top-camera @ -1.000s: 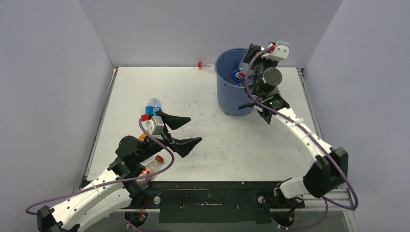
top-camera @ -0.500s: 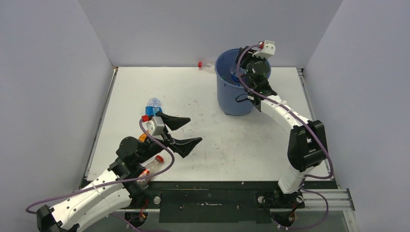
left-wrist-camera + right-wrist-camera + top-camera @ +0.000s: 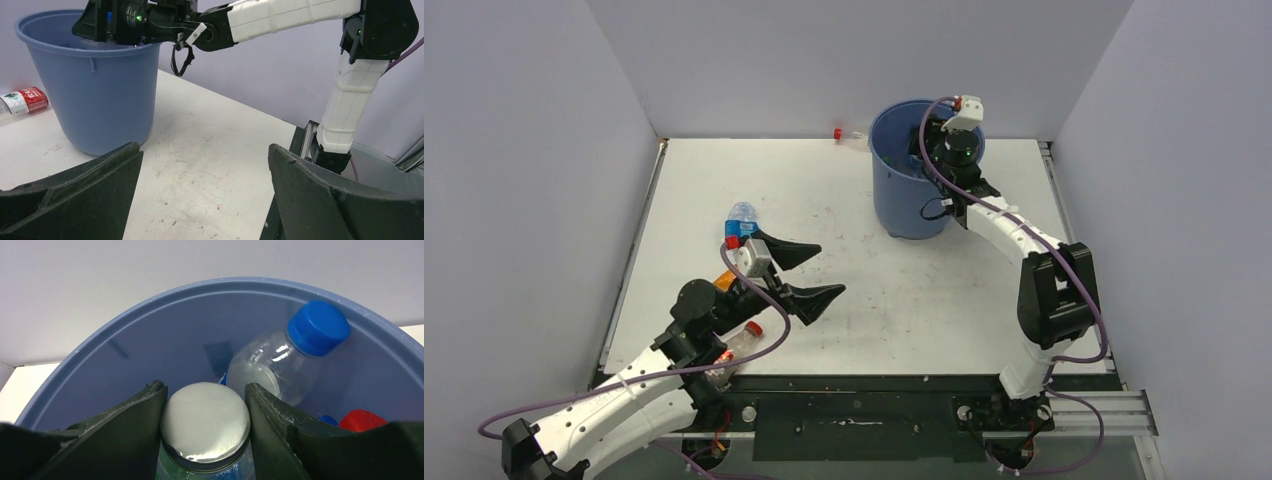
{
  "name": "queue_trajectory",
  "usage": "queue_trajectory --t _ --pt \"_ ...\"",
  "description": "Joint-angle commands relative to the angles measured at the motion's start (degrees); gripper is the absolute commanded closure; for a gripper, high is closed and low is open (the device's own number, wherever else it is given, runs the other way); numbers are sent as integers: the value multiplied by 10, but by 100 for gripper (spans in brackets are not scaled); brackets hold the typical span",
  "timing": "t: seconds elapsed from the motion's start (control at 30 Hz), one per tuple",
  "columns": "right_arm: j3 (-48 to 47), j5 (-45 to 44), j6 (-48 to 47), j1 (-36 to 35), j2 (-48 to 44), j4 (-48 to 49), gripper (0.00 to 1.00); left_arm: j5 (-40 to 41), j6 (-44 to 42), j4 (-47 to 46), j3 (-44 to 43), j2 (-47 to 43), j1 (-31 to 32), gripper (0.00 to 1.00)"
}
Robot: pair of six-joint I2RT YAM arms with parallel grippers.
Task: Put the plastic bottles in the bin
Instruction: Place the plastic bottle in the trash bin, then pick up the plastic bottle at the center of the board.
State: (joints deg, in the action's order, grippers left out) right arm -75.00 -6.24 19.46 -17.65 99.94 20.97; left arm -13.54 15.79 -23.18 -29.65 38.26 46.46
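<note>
Biggest change is the right arm (image 3: 1024, 240). A second ago its elbow was slung out low to the right, with the wrist at the right rim of the bin (image 3: 902, 205). Now the elbow is tucked in and standing tall, and the wrist sits over the bin's mouth, held nearly level. The bin hasn't budged; it's still at the far right-of-centre of the counter (image 3: 844, 190).

The left arm (image 3: 624, 395) only nudged a bit. The left jaws are spread wide with nothing between them, hanging over the near-left counter and facing the bin.

In the right wrist view, the right jaws are clamped on either side of a pale-capped bottle (image 3: 205, 422), greenish-looking below the cap. It's already inside the rim. So the carry looks done and only the let-go is left; the jaws haven't parted yet.

A clear blue-capped bottle (image 3: 280, 365) is already down in the bin, plus a red cap (image 3: 362, 420) and a sliver of something blue beside it.

Four bottles are visible on the counter:
- a blue-labelled bottle (image 3: 741, 216) on the left, just beyond the left jaws
- an orange bottle (image 3: 723, 281), half hidden under the left arm
- a clear red-capped bottle (image 3: 740, 342) at the near edge, also under that arm
- a red-labelled bottle (image 3: 22, 100) lying at the far edge, just left of the bin

So there's a fair bit to go, and the left arm looks best placed for the three on its side.
</note>
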Motion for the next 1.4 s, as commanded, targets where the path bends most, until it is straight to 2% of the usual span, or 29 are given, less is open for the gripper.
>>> queue_trajectory --t 0.0,0.1,0.2,0.27,0.33,0.43,0.53,0.57,0.6,0.8,0.93,1.13,1.2,1.3,1.37 --pt "-20 34 11 8 -3 -36 86 -6 -5 -9 -11 1 3 4" --pt "-25 44 13 11 -5 -50 68 -7 -5 -9 -11 1 4 4" --pt "-39 55 15 15 -5 -64 38 -8 -5 -9 -12 1 4 4" --pt "-49 58 18 16 -7 -72 25 -8 -4 -9 -12 1 4 4" --pt "-64 57 24 16 -11 -84 18 -6 -4 -9 -12 1 4 4" --pt "-109 58 36 16 -12 -126 13 -1 -6 -8 -12 -3 4 4" --pt "-146 75 54 15 -25 -153 2 13 -10 -7 -9 -11 4 4" --pt "-154 80 61 16 -33 -159 9 20 -11 -4 -9 -13 4 4" --pt "-160 82 65 15 -43 -164 10 29 -14 -1 -9 -15 5 4" --pt "-125 79 121 13 -144 -163 10 125 -35 43 -19 -22 8 4" --pt "-42 97 147 -7 -247 -136 10 257 -54 89 -32 -20 9 4" --pt "129 122 123 -124 -391 -93 10 496 -70 207 -90 34 9 4" --pt "189 128 110 -165 -432 -87 10 553 -68 265 -119 62 9 4" --pt "286 115 103 -227 -487 -79 10 564 -55 319 -148 99 -5 4" --pt "342 101 96 -260 -508 -80 10 526 -20 344 -164 123 -41 4"
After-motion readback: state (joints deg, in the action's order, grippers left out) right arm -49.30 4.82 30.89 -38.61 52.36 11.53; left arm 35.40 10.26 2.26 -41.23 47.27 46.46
